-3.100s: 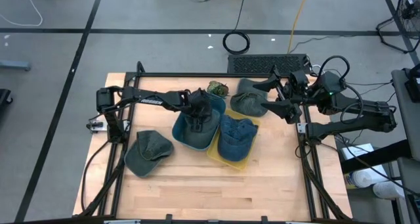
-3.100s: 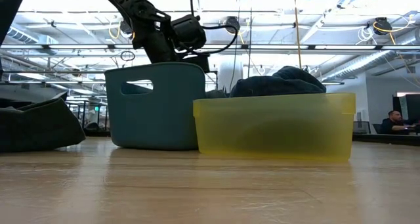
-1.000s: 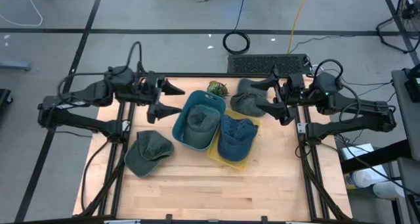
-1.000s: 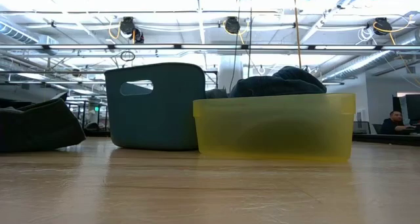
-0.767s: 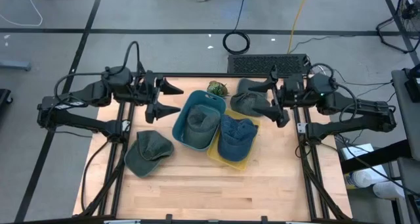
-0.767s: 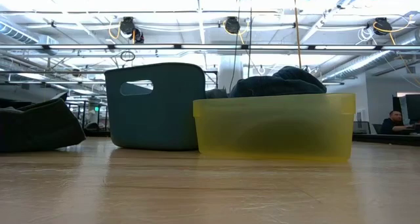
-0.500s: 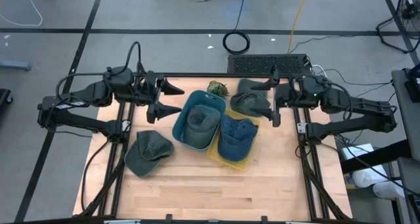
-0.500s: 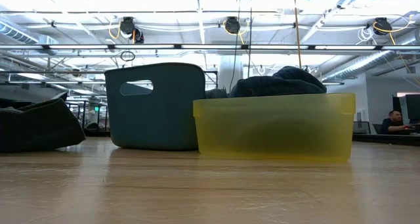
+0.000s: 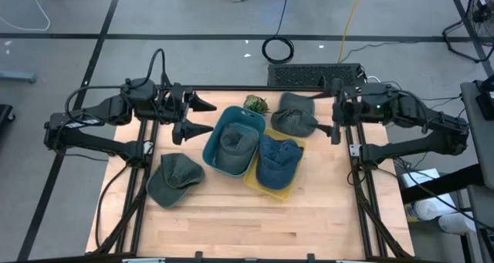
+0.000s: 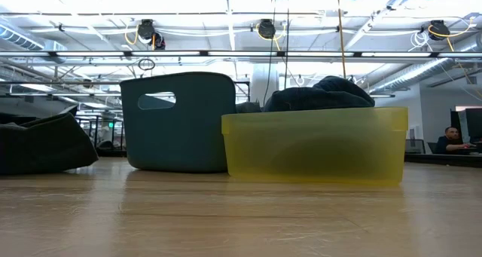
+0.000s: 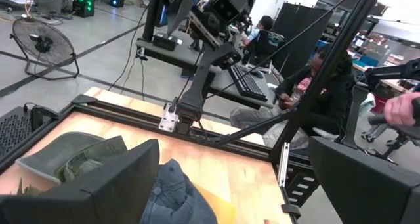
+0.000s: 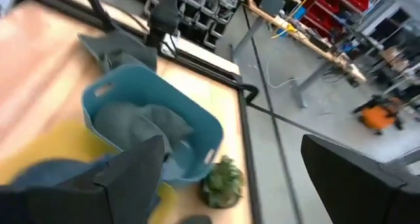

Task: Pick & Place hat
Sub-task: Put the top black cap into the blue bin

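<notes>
- Wooden table (image 9: 231, 224) fills the middle of your high view, framed by a black rail, with grey floor around it and a coiled cable beyond the far edge.
- Your blue bin (image 9: 230, 143) sits just past the tips of the left gripper (image 9: 207, 116), toward the table's centre, with 1 grey-green hat (image 9: 234, 142) lying inside it.
- Your yellow bin (image 9: 276, 169) touches the blue bin on the side away from the left gripper; a blue hat (image 9: 278, 156) lies in it, and the low view shows that hat mounded above the rim (image 10: 320, 93).
- 1 loose green hat (image 9: 174, 176) lies on the wood nearer the front edge than the left gripper, just beside the blue bin.
- Another grey-green hat (image 9: 294, 115) rests at the far edge, between the bins and the right gripper (image 9: 336, 112), just beside its fingers.
- Your left gripper hovers over the far left of the table, fingers spread wide apart and holding nothing.
- Your right gripper sits at the table's right rail, fingers parted and empty too.
- 1 small leafy green thing (image 9: 255, 104) lies at the far edge, between the 2 grippers.
</notes>
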